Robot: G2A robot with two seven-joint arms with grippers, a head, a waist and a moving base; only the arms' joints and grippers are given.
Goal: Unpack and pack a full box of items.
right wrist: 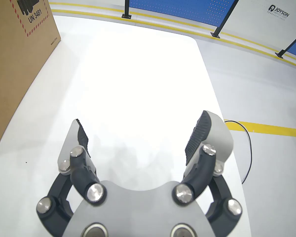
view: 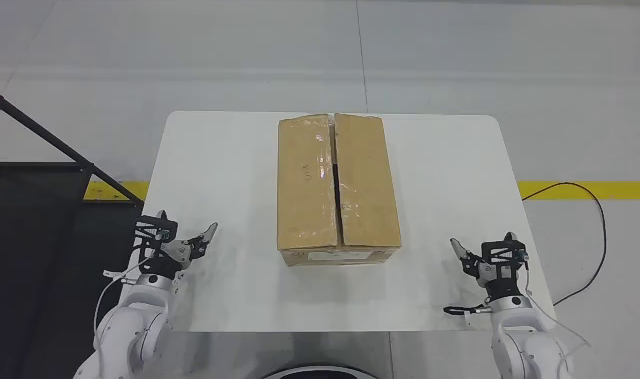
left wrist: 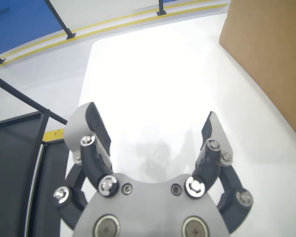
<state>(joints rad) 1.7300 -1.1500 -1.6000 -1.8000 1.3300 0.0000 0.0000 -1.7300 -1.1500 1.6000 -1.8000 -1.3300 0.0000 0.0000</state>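
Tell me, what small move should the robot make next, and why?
Probably bring the left end effector and right end effector in to the seam atop the box: its flaps are shut, and both hang open, empty, off to its sides.

The left arm [view: 135,324] rises past the near left corner of the bench [view: 240,179]. Its left gripper [left wrist: 150,114] hangs over the bench's left edge, close to that corner. Its two fingers are spread wide apart with nothing between them, and their black ribbed pads [left wrist: 98,127] face each other.

The right arm [view: 525,344] comes up at the near right corner. Its right gripper [right wrist: 141,118] hangs just inside the bench's right edge. It too is spread wide and holds nothing, and its ribbed pads [right wrist: 196,134] are bare. Both grippers point towards the far edge of the bench, well apart from each other.
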